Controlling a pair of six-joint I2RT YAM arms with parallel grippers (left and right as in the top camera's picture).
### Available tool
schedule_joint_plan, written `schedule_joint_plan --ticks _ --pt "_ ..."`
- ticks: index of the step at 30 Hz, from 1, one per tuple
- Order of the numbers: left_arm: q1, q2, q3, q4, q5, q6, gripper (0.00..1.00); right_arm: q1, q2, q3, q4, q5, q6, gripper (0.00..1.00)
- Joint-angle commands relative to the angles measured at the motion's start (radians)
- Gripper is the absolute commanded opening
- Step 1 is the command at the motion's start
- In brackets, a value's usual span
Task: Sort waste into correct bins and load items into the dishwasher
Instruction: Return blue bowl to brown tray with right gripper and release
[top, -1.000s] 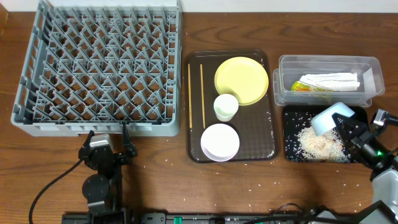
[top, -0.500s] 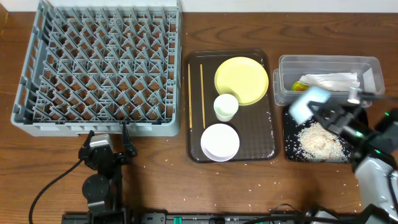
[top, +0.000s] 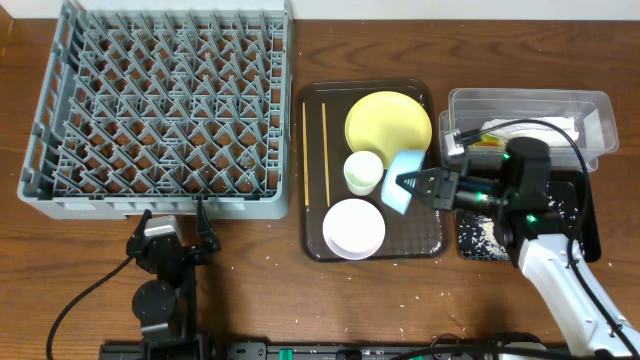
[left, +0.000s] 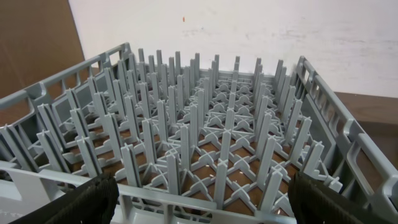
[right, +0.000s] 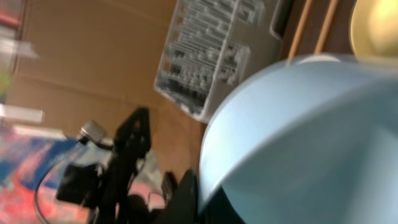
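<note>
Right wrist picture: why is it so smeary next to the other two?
Right wrist view: the light blue bowl fills the lower right of the frame, and everything is soft, perhaps camera shake. Overhead view: sharp, evenly lit, faint shadows. Left wrist view: the dish rack is crisp; only the dark tool fingers at the bottom corners are soft.

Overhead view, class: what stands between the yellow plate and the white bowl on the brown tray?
The small pale cup, seen in the overhead view.

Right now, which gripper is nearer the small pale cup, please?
Right. The right gripper, holding the light blue bowl, is just beside the cup; the left gripper sits by the rack.
</note>
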Motion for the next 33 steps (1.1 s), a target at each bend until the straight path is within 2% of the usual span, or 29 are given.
schedule_joint_plan --ticks 1,4,7,13,18,30,31,33 --pt "0.006 -0.006 -0.016 -0.036 0.003 0.013 0.88 0.069 -0.01 0.172 -0.264 0.238 -0.251 0.02" --pt "0.006 -0.006 -0.016 -0.036 0.003 0.013 0.88 0.138 -0.01 0.321 -0.524 0.466 -0.371 0.01" --pt "0.006 -0.006 -0.016 -0.036 0.003 0.013 0.88 0.207 -0.01 0.409 -0.657 0.644 -0.406 0.01" --pt "0.006 -0.006 -0.016 -0.036 0.003 0.013 0.88 0.328 0.024 0.425 -0.742 0.83 -0.405 0.01" --pt "0.006 -0.006 -0.016 -0.036 0.003 0.013 0.88 0.377 0.129 0.425 -0.779 0.882 -0.406 0.01" --pt "0.006 -0.006 -0.016 -0.036 0.003 0.013 0.88 0.384 0.398 0.426 -0.771 0.831 -0.447 0.01" --pt "0.006 -0.006 -0.016 -0.036 0.003 0.013 0.88 0.384 0.406 0.425 -0.773 0.826 -0.447 0.02" --pt "0.006 -0.006 -0.016 -0.036 0.003 0.013 0.88 0.384 0.412 0.425 -0.779 0.825 -0.447 0.13"
